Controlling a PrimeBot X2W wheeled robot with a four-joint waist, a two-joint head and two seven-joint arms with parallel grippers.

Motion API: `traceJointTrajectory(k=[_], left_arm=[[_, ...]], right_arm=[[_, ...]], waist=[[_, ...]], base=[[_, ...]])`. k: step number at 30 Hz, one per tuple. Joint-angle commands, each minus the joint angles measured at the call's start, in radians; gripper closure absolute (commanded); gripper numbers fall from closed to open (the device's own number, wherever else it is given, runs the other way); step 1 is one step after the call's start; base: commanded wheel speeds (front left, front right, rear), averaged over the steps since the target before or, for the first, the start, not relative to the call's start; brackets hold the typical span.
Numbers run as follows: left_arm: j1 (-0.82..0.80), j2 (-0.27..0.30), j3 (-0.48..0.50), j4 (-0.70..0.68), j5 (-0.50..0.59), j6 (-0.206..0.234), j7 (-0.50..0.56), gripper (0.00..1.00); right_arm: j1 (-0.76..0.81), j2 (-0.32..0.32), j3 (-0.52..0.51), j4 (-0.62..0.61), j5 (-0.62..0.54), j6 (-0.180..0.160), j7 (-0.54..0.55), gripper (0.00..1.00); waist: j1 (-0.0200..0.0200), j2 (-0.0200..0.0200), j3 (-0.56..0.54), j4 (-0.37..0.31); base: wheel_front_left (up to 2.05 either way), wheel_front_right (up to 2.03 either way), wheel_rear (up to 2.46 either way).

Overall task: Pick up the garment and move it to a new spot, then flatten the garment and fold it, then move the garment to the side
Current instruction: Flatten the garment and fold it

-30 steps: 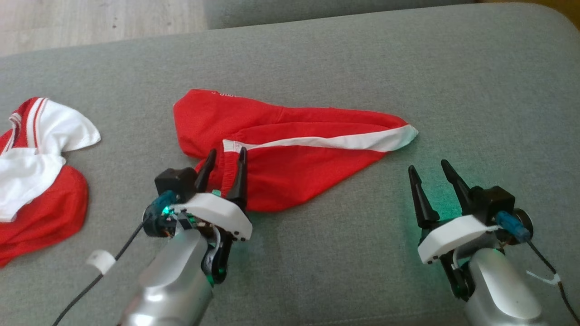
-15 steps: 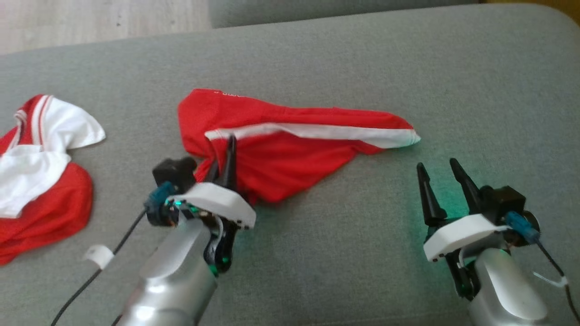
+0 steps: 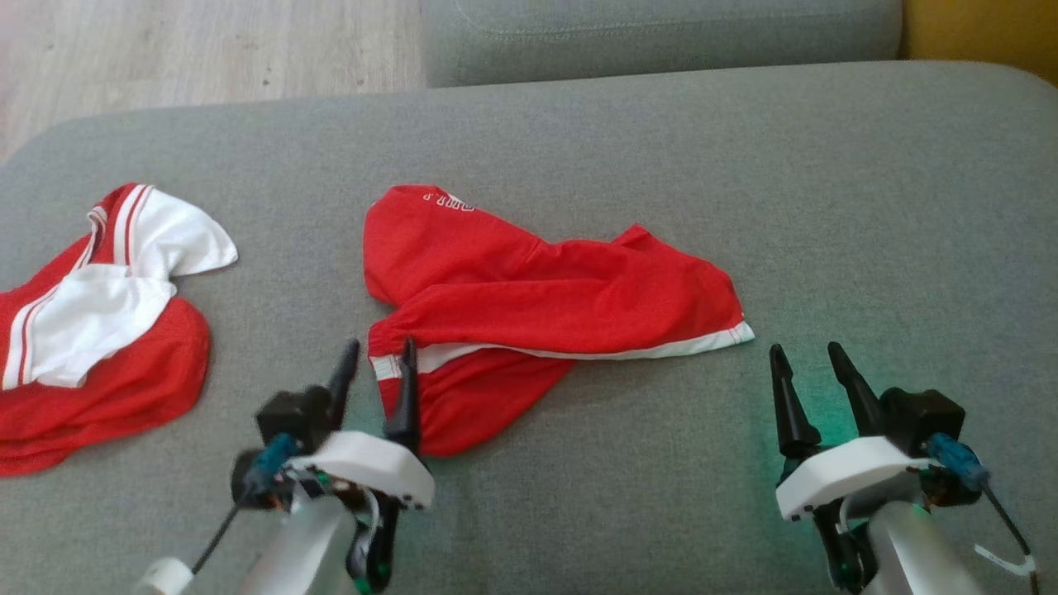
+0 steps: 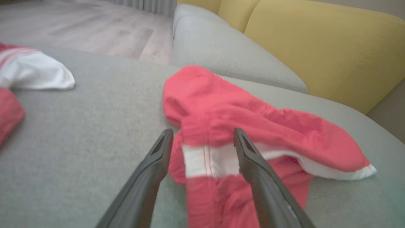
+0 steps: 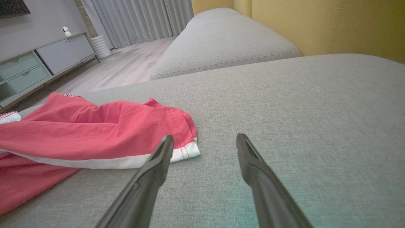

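Grey sofa cushion [image 3: 661, 165], crumpled red garment [image 3: 537, 289], wood floor [image 3: 207, 49] beyond, yellow backrest [image 4: 316, 47], left claw [image 3: 380, 347] and right claw [image 3: 804, 351] released.

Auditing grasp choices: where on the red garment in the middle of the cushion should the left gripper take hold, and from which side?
Grip the white-banded edge of the red garment, coming from the robot's near side with the left gripper. That edge is bunched up and lies between the open fingers, so it likely offers the easiest purchase.
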Motion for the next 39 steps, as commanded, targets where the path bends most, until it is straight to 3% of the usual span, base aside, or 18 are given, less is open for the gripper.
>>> traceJointTrajectory(k=[1, 5, 11, 23, 39], left_arm=[[0.007, 0.018, 0.070, -0.067, 0.051, 0.014, -0.010, 0.00], [0.085, 0.020, 0.156, -0.175, 0.169, 0.040, -0.010, 0.00], [0.203, 0.011, 0.243, -0.278, 0.303, 0.038, -0.010, 0.00], [0.270, -0.006, 0.321, -0.326, 0.353, -0.014, -0.010, 0.00], [0.195, -0.007, 0.233, -0.326, 0.297, -0.017, -0.010, 0.00]], right_arm=[[-0.029, 0.011, 0.018, -0.035, 0.003, 0.003, -0.006, 0.00], [-0.043, 0.014, 0.011, -0.047, -0.004, 0.003, -0.006, 0.00], [-0.042, 0.015, -0.001, -0.105, 0.003, 0.003, -0.006, 0.00], [-0.017, 0.015, 0.010, -0.093, 0.004, 0.003, -0.006, 0.00], [-0.193, 0.015, -0.061, 0.134, -0.136, 0.003, -0.006, 0.00]], waist=[[0.0001, -0.0001, 0.010, -0.001], [0.0001, -0.0001, 0.019, -0.005], [0.0001, -0.0001, 0.008, -0.009], [0.0001, -0.0001, -0.001, 0.004], [0.0001, -0.0001, 0.139, 0.064]], base=[[0.00, 0.00, 0.00], [0.00, 0.00, 0.00], [0.00, 0.00, 0.00], [0.00, 0.00, 0.00], [0.00, 0.00, 0.00]])
